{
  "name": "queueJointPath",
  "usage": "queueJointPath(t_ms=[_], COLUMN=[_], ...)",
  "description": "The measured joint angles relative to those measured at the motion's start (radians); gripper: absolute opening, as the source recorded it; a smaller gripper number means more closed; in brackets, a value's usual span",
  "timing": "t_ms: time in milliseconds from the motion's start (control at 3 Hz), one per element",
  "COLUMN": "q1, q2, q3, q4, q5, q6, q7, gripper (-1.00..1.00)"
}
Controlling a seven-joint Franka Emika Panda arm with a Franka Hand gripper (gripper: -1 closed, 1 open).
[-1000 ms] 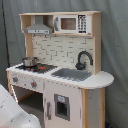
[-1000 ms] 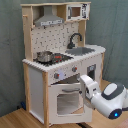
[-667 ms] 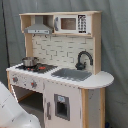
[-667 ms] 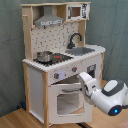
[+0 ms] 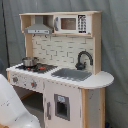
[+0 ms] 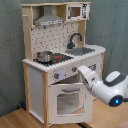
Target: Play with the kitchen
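Grey curtain is hanging behind everything, and the kitchen point(image 6: 60, 60) is standing in front of it on a wooden floor point(image 6: 15, 119), filling most of both exterior views. Up top, the hood point(image 5: 38, 29) and the small microwave point(image 5: 70, 23) are sitting side by side on the shelf. On the counter, a little metal pot point(image 6: 44, 56) is resting on the black and red stovetop point(image 5: 36, 67), with the grey sink point(image 5: 72, 74) and the black faucet point(image 5: 83, 59) beside it.

Over the past second the arm has been pushing in from the second exterior view's right. Its white wrist, which was hanging lower, by the oven door's top corner, has now risen to the height of the knobs point(image 6: 60, 75) and just above the oven door point(image 6: 67, 99). That suggests it is going for a knob or the top edge of the door, so the play is only starting; the door is looking partly open.

As for the gripper point(image 6: 81, 70), it is pressed close to the knob panel, possibly touching it, though I cannot tell from where I stand. Whether its fingers are apart or together I cannot tell either, and I am seeing nothing held in it. In the first exterior view only a white bulk of the arm point(image 5: 12, 107) is showing at the near left corner.
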Motion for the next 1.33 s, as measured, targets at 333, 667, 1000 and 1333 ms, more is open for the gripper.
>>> queueJointPath(t_ms=[333, 667, 1000, 1333], q1=[0.010, 0.015, 0.015, 0.015], q2=[0.067, 0.135, 0.201, 0.288], q3=[0.000, 0.001, 0.001, 0.001], q4=[-0.004, -0.009, -0.014, -0.031], q5=[0.000, 0.001, 0.003, 0.014], q6=[-0.047, -0.089, -0.126, -0.168], q7=[-0.098, -0.183, -0.258, -0.341], gripper=[1.00, 1.00, 1.00, 1.00])
